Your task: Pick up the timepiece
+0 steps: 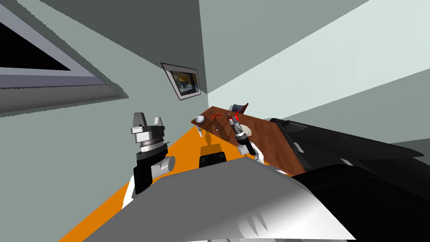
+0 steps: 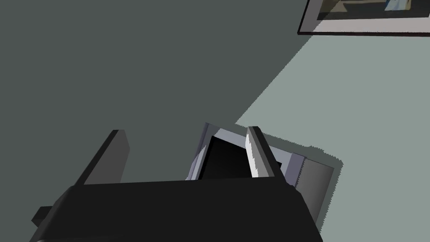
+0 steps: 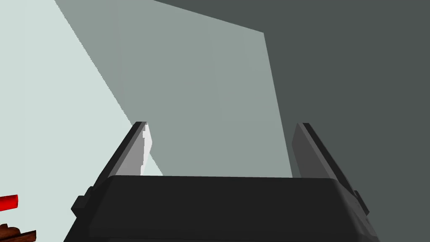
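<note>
A brown wooden table [image 1: 268, 143] stands ahead in the room's corner. On its near left corner lies a small white round thing [image 1: 200, 119]; I cannot tell whether it is the timepiece. Small red bits [image 1: 216, 115] and a dark blue upright thing [image 1: 237, 107] sit farther back. My right arm reaches over the table, its gripper [image 1: 232, 119] beside a thin red thing [image 1: 237, 112]. The right gripper [image 3: 220, 143] is open and empty, with that red thing [image 3: 8, 202] and a brown wooden thing off to its side. My left gripper [image 1: 148, 121] is raised left of the table, open [image 2: 184, 147] and empty.
A large black piece of furniture [image 1: 361, 168] lies right of the table. A pale thing [image 1: 247, 131] rests on the table beside my right forearm. The floor [image 1: 117, 197] is orange. Walls close the corner behind the table, with a framed picture [image 1: 184, 82] and a black screen on the left.
</note>
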{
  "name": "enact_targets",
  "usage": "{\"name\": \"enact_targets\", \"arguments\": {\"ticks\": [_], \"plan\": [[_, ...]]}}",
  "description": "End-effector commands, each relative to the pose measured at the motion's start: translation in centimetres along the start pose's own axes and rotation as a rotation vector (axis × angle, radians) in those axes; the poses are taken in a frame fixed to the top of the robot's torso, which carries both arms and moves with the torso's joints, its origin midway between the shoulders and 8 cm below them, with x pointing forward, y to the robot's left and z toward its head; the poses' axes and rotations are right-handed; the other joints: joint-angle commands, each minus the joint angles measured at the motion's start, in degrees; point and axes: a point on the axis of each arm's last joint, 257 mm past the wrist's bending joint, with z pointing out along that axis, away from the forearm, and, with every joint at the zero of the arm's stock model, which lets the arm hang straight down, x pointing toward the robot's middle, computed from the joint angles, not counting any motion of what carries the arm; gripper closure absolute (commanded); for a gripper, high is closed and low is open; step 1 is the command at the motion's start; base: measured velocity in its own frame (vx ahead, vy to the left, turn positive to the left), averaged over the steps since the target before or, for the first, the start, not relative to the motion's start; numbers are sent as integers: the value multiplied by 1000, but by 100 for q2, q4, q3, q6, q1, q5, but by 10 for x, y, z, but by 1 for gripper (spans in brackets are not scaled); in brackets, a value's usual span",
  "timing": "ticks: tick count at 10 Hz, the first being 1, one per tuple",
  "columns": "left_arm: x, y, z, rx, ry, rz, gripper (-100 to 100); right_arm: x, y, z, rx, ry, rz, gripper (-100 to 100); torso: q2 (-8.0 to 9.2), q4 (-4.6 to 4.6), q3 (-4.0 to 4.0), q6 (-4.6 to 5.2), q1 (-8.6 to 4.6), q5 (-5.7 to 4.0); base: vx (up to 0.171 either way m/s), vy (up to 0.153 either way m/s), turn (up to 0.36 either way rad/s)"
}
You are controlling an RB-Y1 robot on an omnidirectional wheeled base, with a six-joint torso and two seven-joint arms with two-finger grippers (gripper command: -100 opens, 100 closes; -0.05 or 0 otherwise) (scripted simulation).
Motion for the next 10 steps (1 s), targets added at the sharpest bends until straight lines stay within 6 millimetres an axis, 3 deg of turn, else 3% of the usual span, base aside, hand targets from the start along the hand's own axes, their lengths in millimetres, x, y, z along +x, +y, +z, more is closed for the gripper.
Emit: {"name": "enact_targets", "arguments": {"ticks": [1,2,4,5,7,10], "plan": [[0,0,0,0,0,0,0,13,-21,-2,40,67,-21,-100,0,0,0,0,0,0,-20,8,241],[0,0,0,0,0,0,0,13,-26,-4,50,77,-29,-100,1,0,1,0,1,0,-15,3,73],[0,0,0,0,0,0,0,29,-60,-15,115,169,-66,-100,0,0,0,0,1,0,-17,9,211],[0,0,0,0,0,0,0,29,-62,-17,121,181,-76,-100,1,0,1,1,1,0,-12,4,89],[0,0,0,0,0,0,0,41,-96,-32,184,277,-126,-100,-1,0,0,2,1,0,-13,13,216],[0,0,0,0,0,0,0,42,-119,-45,232,335,-167,-100,-1,0,0,2,0,0,-10,5,116]]}}
